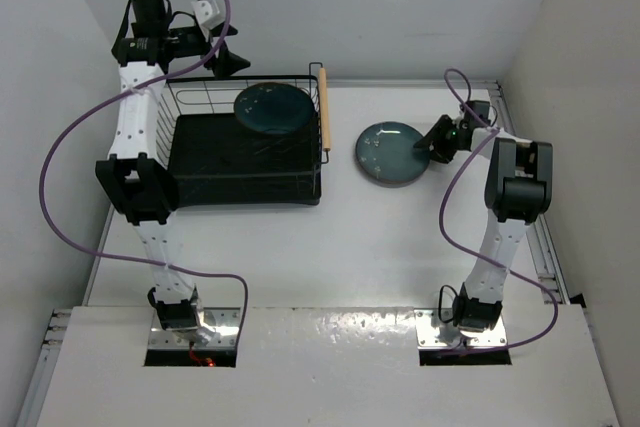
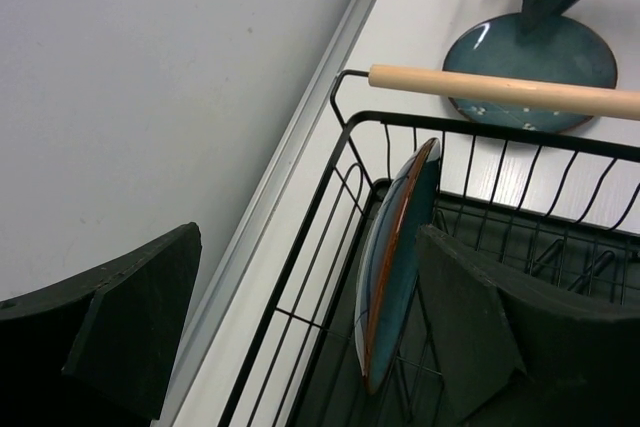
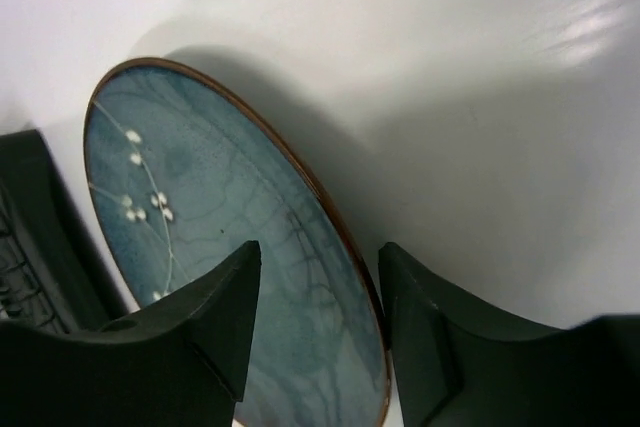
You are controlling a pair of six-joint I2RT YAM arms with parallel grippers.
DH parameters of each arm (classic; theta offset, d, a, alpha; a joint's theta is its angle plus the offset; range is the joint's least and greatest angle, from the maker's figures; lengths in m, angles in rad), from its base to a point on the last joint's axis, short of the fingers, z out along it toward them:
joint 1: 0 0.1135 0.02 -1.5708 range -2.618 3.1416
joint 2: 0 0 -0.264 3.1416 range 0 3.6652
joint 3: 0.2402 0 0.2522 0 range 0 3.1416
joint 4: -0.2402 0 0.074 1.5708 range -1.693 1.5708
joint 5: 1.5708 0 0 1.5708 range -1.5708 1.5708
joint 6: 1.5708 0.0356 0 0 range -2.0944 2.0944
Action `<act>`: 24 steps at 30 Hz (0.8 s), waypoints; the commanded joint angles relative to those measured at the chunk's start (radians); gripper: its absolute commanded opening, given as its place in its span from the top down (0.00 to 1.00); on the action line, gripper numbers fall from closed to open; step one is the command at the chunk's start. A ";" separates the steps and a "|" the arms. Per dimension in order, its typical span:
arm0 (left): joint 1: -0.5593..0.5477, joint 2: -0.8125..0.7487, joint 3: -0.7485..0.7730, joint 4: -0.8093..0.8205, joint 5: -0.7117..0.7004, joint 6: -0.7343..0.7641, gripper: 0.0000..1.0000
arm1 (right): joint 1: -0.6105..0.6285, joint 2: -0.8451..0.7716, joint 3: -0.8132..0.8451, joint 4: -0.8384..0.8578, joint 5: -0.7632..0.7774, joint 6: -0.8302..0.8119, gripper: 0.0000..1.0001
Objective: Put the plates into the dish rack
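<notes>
The dish rack [image 1: 230,162] is a black wire basket at the table's left. One teal plate [image 1: 272,109] stands on edge in its back right corner; in the left wrist view this plate [image 2: 395,247] shows edge-on inside the rack's wires [image 2: 470,127]. My left gripper [image 1: 228,55] hovers over the rack's back edge, wide open [image 2: 300,317] and holding nothing. A second plate [image 1: 388,153] lies flat on the table right of the rack. My right gripper [image 1: 435,142] is at its right rim, its jaws partly closed and straddling that plate's rim [image 3: 318,257], with a gap still showing.
A light wooden handle [image 1: 322,107] runs along the rack's right side, between the two plates. White walls close in behind and on both sides. Purple cables loop from both arms. The right arm's elbow [image 1: 520,182] stands near the right wall.
</notes>
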 commanded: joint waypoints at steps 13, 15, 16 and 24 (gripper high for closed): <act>-0.037 -0.083 -0.035 0.020 0.021 -0.028 0.14 | 0.004 -0.140 -0.073 -0.053 -0.054 -0.118 1.00; -0.061 -0.083 -0.045 0.020 -0.032 -0.028 0.15 | 0.012 -0.255 -0.072 -0.053 -0.016 -0.204 1.00; -0.074 -0.092 -0.045 0.020 -0.051 -0.028 0.16 | 0.015 -0.281 -0.075 -0.049 -0.005 -0.236 1.00; -0.228 -0.092 -0.054 -0.039 -0.154 0.012 0.16 | 0.026 -0.568 -0.084 -0.047 0.023 -0.414 1.00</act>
